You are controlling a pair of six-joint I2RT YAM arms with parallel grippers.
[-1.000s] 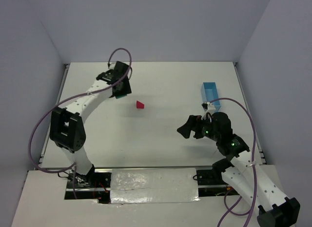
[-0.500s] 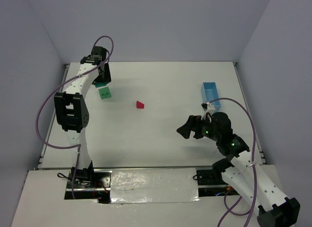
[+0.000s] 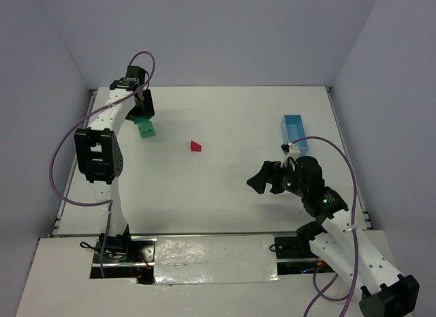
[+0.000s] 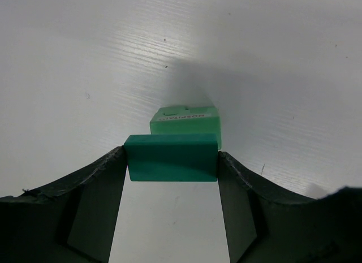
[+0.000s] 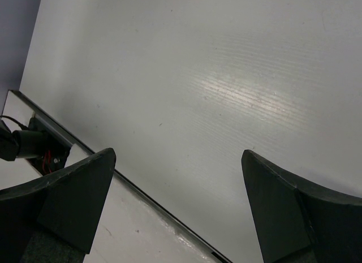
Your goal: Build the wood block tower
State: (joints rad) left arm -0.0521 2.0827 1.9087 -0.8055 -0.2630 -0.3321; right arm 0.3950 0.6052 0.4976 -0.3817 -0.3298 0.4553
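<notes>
Pincer, left [image 4: 172, 161]: part-open, clamped on dark green block [image 4: 169, 147], far-left of counter [image 3: 225, 194].
Pale green block [image 4: 184, 120]: on counter just below held one; contact unclear.
Red roof block [image 3: 196, 146]: alone, mid-counter.
Pincer, right [image 5: 178, 155]: wide open, empty.

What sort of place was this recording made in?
Probably a lab robot cell: a white table boxed in by plain grey walls, a left arm and right arm fixed at its near edge, with green blocks, a red block and a blue tray on it.
</notes>
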